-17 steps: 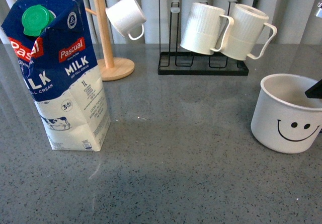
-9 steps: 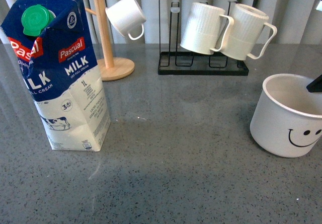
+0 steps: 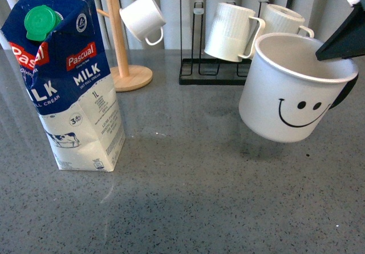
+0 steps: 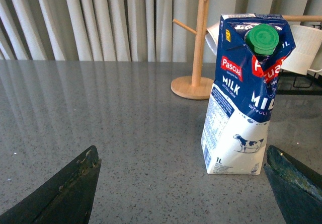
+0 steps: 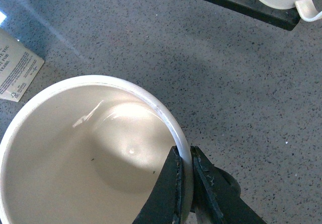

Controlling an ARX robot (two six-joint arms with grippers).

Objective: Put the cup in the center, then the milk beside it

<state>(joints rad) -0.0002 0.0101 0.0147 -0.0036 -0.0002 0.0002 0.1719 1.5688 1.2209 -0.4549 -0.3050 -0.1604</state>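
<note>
Since earlier frame, wide white smiley-face enamel mug (image 3: 291,91) lifted off grey table (image 3: 188,208), shifted left; airborne, right of frame. Our right gripper (image 5: 184,156) clamps its rim; left gripper (image 4: 181,156) spread, empty. Frame-left: tall blue-white milk carton (image 3: 68,83). We judge both placements pending.

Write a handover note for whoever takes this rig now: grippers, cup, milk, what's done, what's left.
The right gripper is shut on the rim of the cup, one finger inside, one outside.
The left gripper is open and empty, facing the milk.
The cup hangs tilted above the table, right of centre.
The milk stands upright at the left, cap on.
Done: cup grasped and off the table.
Left: set the cup in the centre, then put the milk beside it.
</note>
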